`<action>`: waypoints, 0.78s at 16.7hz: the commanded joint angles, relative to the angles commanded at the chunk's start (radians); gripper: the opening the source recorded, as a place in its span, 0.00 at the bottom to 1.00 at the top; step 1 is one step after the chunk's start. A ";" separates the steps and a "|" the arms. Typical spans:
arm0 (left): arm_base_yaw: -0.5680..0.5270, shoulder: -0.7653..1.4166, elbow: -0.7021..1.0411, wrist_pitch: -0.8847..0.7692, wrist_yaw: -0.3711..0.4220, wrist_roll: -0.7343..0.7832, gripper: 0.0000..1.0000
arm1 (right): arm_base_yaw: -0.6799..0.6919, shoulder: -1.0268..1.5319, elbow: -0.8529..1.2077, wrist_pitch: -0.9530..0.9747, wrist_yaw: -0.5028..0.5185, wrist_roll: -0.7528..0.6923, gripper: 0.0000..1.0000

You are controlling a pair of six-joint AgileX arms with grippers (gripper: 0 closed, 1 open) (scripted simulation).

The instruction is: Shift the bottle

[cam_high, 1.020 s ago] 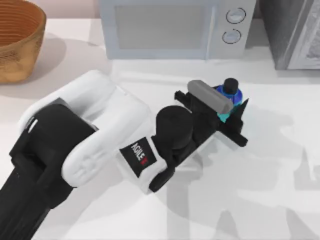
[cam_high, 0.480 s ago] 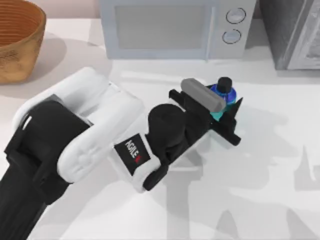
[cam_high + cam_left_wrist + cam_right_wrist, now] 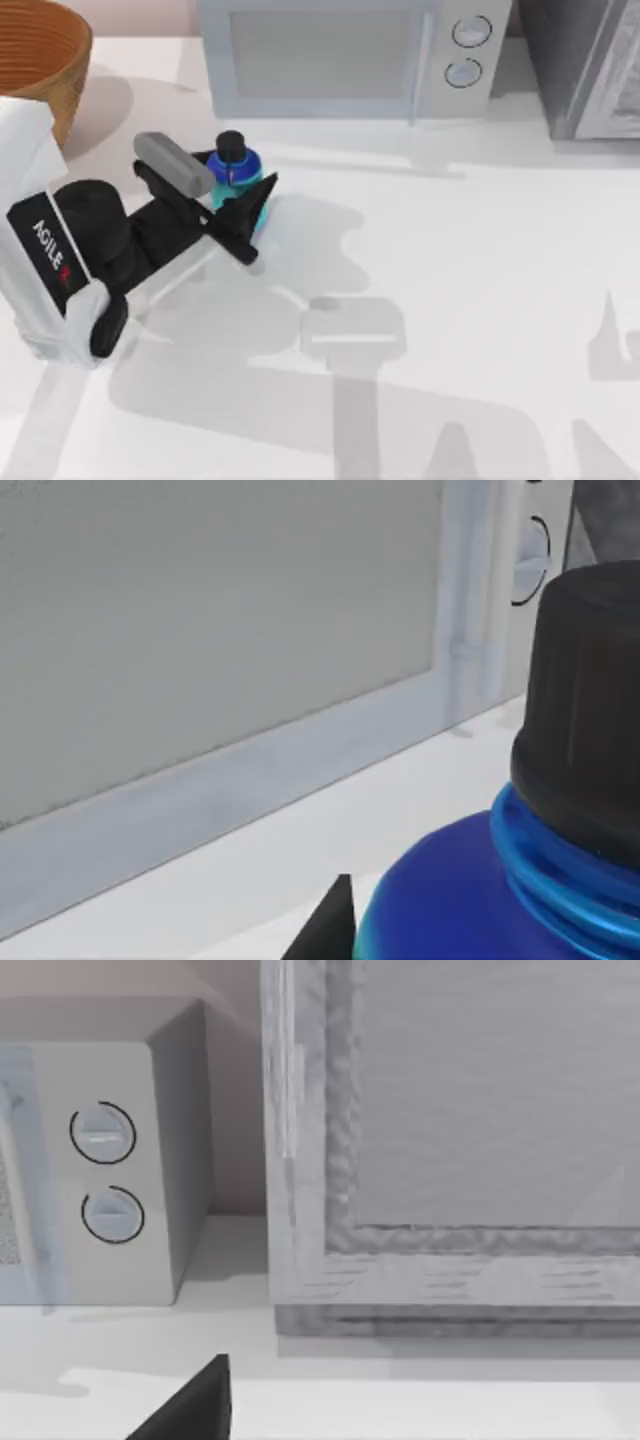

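Gripping the bottle (image 3: 236,172), the left gripper (image 3: 243,205) carries it at the desk's (image 3: 480,260) ten o'clock, near the microwave (image 3: 350,55); setting down and release seemingly remain.

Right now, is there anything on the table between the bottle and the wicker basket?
No. In the top view, only bare white table separates the bottle, held in the left gripper, from the basket.
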 joint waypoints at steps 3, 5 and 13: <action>0.225 -0.081 -0.164 0.075 0.214 0.004 0.00 | 0.000 0.000 0.000 0.000 0.000 0.000 1.00; 0.326 -0.130 -0.252 0.114 0.314 0.006 0.00 | 0.000 0.000 0.000 0.000 0.000 0.000 1.00; 0.395 -0.168 -0.318 0.141 0.383 0.009 0.00 | 0.000 0.000 0.000 0.000 0.000 0.000 1.00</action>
